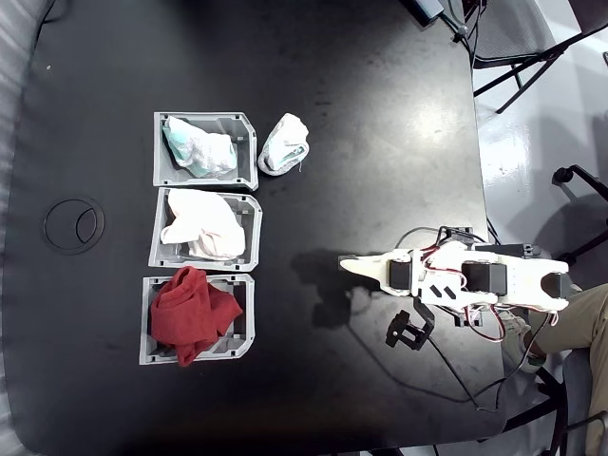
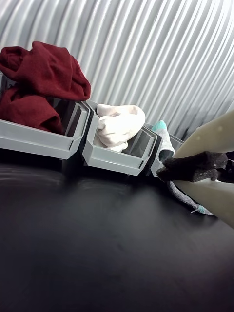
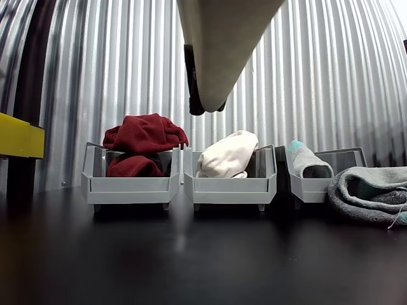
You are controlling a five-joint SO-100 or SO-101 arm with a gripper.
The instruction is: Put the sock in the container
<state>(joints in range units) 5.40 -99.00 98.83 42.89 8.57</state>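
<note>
We judge the job as good as done. The sock [image 1: 198,148], white and fuzzy with its mint-teal end, lies inside the container [image 1: 242,126], the far bin at the top left of the fixed view. The gripper [image 1: 350,263] hangs well apart from it, over bare table [image 1: 361,114] on the right. In the wrist view the two pale fingers [image 2: 209,139] seem pressed together on their dark foam pad [image 2: 195,168] with nothing between them. The angle is oblique, so we would not swear to a full close.

What could go wrong from here is mostly disturbance. In the other view the sock's teal tip [image 3: 297,147] stands above the container's rim, so a knock to the bin could tip it out over the edge.

A smaller folded sock [image 1: 285,144] lies on the table just beside the container's right wall in the fixed view. We could easily take it for the task's thing. Reaching for it would bring the fingers right against the bin, where a low sweep might shove the bin or drag its load out.

The three bins stand in a tight row: the white-pinkish cloth [image 1: 201,226] in the middle one, the red cloth [image 1: 195,309] in the near one. Pushing one bin would likely push its neighbour too.

A loose cable [image 1: 456,370] trails on the table beside the arm's base. A wide swing could snag it and jerk the arm off its line.
</note>
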